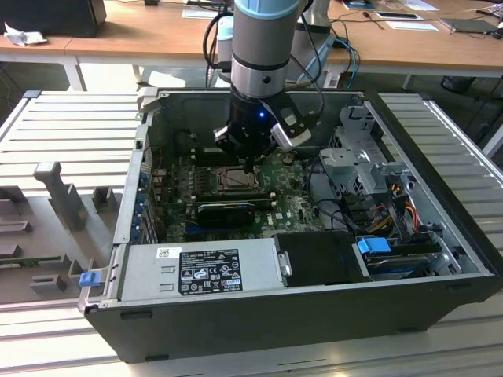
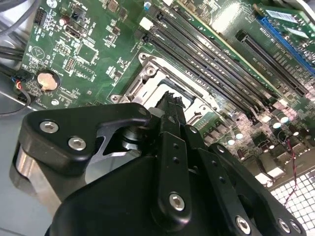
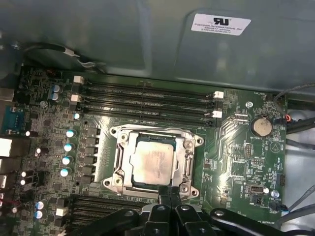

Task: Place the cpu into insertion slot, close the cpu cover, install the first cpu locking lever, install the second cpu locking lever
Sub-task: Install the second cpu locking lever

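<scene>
Jaws pressed together, empty, touching the silvery cpu cover [image 3: 129,158] frame's edge — flat square cpu [image 3: 153,163] sits inside it.

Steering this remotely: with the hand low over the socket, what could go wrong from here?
The black hand, tips closed, sits at the edge of the silvery metal cover frame; a slip could scrape the pale square chip. The long black memory slots beside it could be struck.
</scene>
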Controlling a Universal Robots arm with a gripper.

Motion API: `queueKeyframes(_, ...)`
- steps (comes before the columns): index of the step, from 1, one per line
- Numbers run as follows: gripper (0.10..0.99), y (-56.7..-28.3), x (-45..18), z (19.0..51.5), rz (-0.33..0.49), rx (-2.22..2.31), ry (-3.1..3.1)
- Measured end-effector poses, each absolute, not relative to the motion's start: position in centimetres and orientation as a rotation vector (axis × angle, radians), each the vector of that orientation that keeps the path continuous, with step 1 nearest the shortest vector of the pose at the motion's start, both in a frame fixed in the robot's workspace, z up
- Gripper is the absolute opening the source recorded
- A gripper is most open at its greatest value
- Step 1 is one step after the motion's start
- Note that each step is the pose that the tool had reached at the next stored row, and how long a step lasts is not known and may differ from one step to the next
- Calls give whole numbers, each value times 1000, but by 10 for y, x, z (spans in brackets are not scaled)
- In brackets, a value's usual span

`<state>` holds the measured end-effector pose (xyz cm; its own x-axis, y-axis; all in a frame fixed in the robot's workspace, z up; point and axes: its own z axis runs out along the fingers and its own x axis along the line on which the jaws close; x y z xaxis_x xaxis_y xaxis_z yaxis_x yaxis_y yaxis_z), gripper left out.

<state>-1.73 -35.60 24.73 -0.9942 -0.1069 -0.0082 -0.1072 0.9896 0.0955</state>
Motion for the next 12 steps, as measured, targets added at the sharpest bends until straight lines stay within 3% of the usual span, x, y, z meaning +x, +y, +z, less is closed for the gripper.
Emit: queueKeyframes(12,106,-379,-52,236,157,-168,3135)
